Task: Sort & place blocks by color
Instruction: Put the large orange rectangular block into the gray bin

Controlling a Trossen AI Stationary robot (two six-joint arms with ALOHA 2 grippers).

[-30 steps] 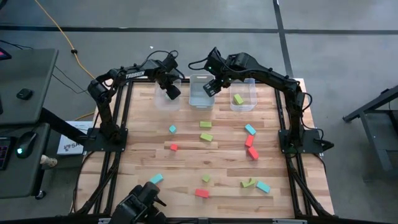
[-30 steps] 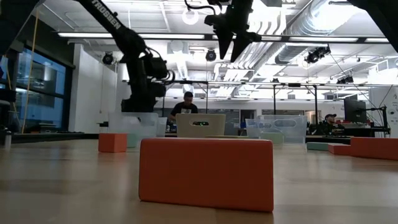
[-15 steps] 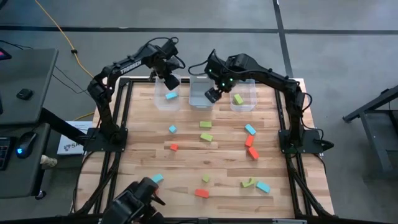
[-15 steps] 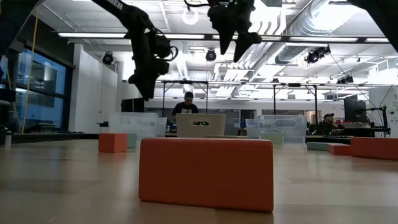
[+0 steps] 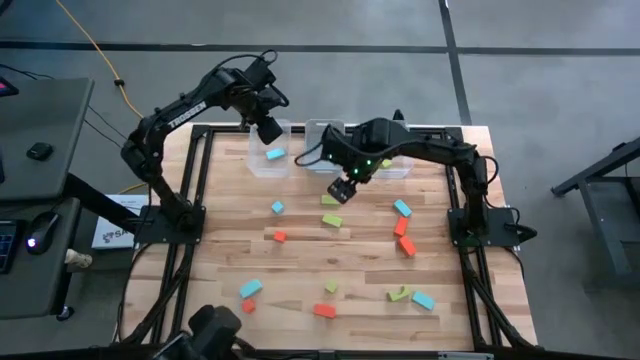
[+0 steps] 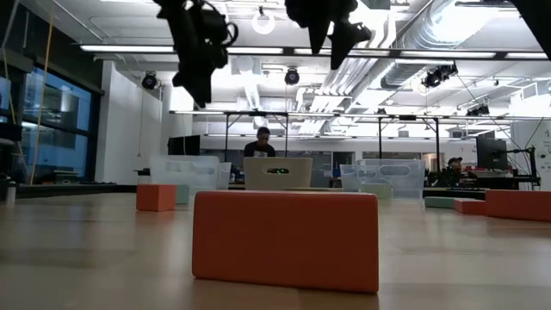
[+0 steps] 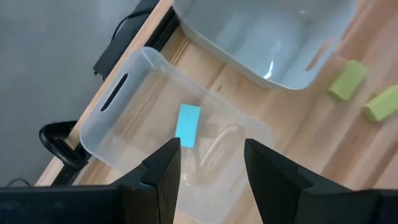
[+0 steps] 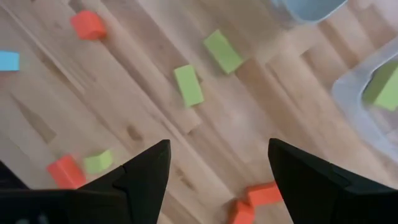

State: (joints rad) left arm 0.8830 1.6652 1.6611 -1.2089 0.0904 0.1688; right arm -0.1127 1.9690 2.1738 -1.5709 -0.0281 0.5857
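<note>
Blocks in light blue, red-orange and lime green lie scattered on the wooden table (image 5: 300, 262). One blue block (image 7: 188, 124) lies flat on the floor of the left clear bin (image 5: 262, 162). My left gripper (image 7: 211, 168) hangs open high above that bin with nothing between its fingers. My right gripper (image 8: 227, 174) is open and points down over the table's middle, above two green blocks (image 8: 188, 85) (image 8: 222, 51), which lie flat on the wood. A green block (image 5: 385, 163) lies in the right bin (image 5: 398, 170).
The middle bin (image 5: 318, 132) stands between the other two at the far edge, partly hidden by my right arm. Red blocks (image 5: 407, 246) and blue blocks (image 5: 402, 208) lie to the right; others (image 5: 324, 310) lie toward the near edge. A red bar (image 6: 284, 241) fills the low view.
My left gripper has risen from down at the left bin to well above it, and the blue block now shows lying in that bin. My right gripper has swung from over the far bins toward the table's near edge, and now stands above the two green blocks.
</note>
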